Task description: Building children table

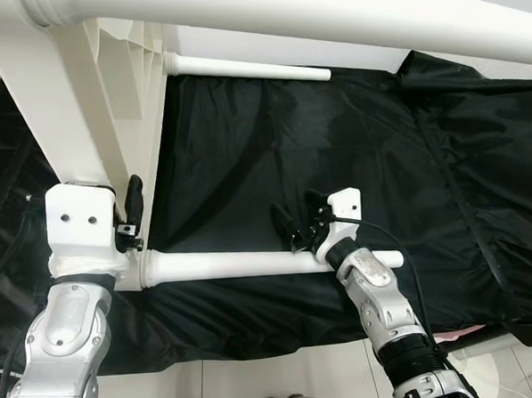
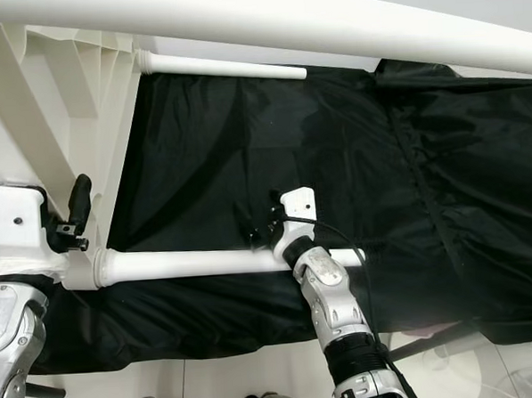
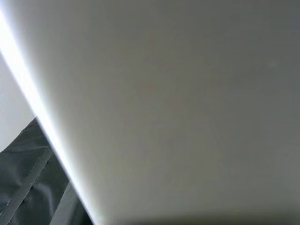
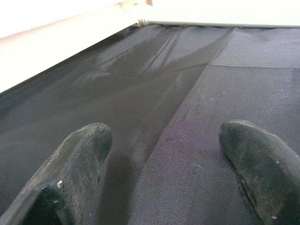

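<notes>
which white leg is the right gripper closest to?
The near leg, lying across the black cloth in front of the robot. The right gripper, fingers open, sits just beyond it; the far leg lies across the cloth's far edge.

The table legs (image 1: 251, 262) and ribbed tabletop underside (image 1: 126, 90) look like smooth, slightly glossy white plastic, lying on a creased black woven cloth (image 1: 334, 142) with a faint sheen.

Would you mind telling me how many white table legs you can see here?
3: a near leg by the right gripper, a far leg beyond the black sheet, and a top leg closest overhead. Others may be hidden.
</notes>
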Robot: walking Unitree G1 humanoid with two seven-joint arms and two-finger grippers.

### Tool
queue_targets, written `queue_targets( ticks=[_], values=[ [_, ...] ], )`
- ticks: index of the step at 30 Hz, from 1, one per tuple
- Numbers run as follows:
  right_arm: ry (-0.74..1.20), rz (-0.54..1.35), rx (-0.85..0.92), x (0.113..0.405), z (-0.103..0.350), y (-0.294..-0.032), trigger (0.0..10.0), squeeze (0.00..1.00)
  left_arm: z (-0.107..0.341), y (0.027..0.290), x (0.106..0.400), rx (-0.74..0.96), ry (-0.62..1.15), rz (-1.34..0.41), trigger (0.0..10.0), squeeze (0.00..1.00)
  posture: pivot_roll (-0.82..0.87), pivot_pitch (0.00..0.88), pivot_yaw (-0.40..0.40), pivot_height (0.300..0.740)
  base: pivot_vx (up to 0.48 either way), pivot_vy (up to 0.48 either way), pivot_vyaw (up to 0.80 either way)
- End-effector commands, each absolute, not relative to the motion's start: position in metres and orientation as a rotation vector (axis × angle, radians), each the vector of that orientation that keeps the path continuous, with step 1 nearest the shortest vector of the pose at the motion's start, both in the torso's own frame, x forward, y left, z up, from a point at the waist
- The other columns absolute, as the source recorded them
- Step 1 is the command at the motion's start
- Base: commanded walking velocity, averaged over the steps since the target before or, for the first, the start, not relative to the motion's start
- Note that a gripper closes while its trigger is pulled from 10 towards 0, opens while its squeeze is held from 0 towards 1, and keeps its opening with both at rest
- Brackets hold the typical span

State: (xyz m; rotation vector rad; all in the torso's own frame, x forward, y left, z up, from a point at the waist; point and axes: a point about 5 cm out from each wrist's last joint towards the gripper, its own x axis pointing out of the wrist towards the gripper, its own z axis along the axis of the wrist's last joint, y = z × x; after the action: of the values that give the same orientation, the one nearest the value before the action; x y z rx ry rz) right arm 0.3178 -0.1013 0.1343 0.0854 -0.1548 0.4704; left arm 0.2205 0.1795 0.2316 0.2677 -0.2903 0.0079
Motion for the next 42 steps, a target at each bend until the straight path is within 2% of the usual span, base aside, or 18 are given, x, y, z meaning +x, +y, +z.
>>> queue_targets(
  ticks=[1, 3, 4, 10, 11, 12, 13, 17, 19, 22, 34, 42],
  values=[
    [-0.055, 0.47, 0.092, 0.314, 0.112, -0.102, 10.0, 0.0, 0.238, 0.199, 0.216, 0.314, -0.33, 0.196, 10.0, 0.83, 0.12, 0.171, -0.098, 0.74, 0.0, 0.0, 0.0],
    [-0.056, 0.473, 0.091, 0.315, 0.113, -0.101, 10.0, 0.0, 0.237, 0.2, 0.217, 0.29, -0.325, 0.191, 10.0, 0.83, 0.12, 0.17, -0.096, 0.74, 0.0, 0.0, 0.0],
    [-0.057, 0.475, 0.09, 0.315, 0.113, -0.101, 10.0, 0.0, 0.237, 0.2, 0.218, 0.27, -0.326, 0.181, 10.0, 1.0, 0.12, 0.167, -0.095, 0.74, 0.0, 0.0, 0.0],
    [-0.06, 0.472, 0.094, 0.315, 0.113, -0.1, 10.0, 0.0, 0.237, 0.196, 0.219, 0.281, -0.327, 0.155, 10.0, 1.0, 0.12, 0.162, -0.088, 0.74, 0.0, 0.0, 0.0],
    [-0.06, 0.471, 0.094, 0.315, 0.113, -0.101, 10.0, 0.0, 0.236, 0.195, 0.219, 0.29, -0.326, 0.146, 10.0, 0.4, 0.12, 0.162, -0.088, 0.74, 0.0, 0.0, 0.0],
    [-0.06, 0.471, 0.094, 0.315, 0.113, -0.101, 10.0, 0.0, 0.236, 0.195, 0.219, 0.29, -0.326, 0.146, 10.0, 0.4, 0.12, 0.162, -0.088, 0.74, 0.0, 0.0, 0.0],
    [-0.059, 0.47, 0.095, 0.315, 0.112, -0.101, 10.0, 0.0, 0.235, 0.194, 0.218, 0.303, -0.327, 0.138, 10.0, 0.0, 0.12, 0.162, -0.086, 0.74, 0.0, 0.0, 0.0],
    [-0.058, 0.468, 0.094, 0.314, 0.111, -0.102, 10.0, 0.0, 0.235, 0.193, 0.216, 0.279, -0.337, 0.085, 10.0, 0.0, 0.12, 0.165, -0.085, 0.74, 0.0, 0.0, 0.0],
    [-0.055, 0.467, 0.094, 0.314, 0.11, -0.102, 10.0, 0.0, 0.236, 0.19, 0.212, 0.206, -0.351, 0.006, 10.0, 0.0, 0.13, 0.167, -0.088, 0.74, 0.0, 0.0, 0.0],
    [-0.05, 0.477, 0.095, 0.314, 0.109, -0.1, 10.0, 0.0, 0.24, 0.186, 0.205, 0.195, -0.379, -0.062, 10.0, 0.0, 0.13, 0.17, -0.09, 0.74, 0.0, 0.0, 0.0],
    [-0.041, 0.519, 0.097, 0.315, 0.108, -0.091, 10.0, 0.0, 0.249, 0.174, 0.181, 0.294, -0.479, -0.189, 10.0, 0.0, 0.18, 0.175, -0.121, 0.74, 0.0, 0.0, 0.0],
    [-0.03, 0.554, 0.099, 0.317, 0.106, -0.083, 10.0, 0.0, 0.252, 0.171, 0.165, 0.238, -0.5, -0.242, 10.0, 0.0, 0.2, 0.177, -0.136, 0.74, 0.0, 0.0, 0.0]
  ],
)
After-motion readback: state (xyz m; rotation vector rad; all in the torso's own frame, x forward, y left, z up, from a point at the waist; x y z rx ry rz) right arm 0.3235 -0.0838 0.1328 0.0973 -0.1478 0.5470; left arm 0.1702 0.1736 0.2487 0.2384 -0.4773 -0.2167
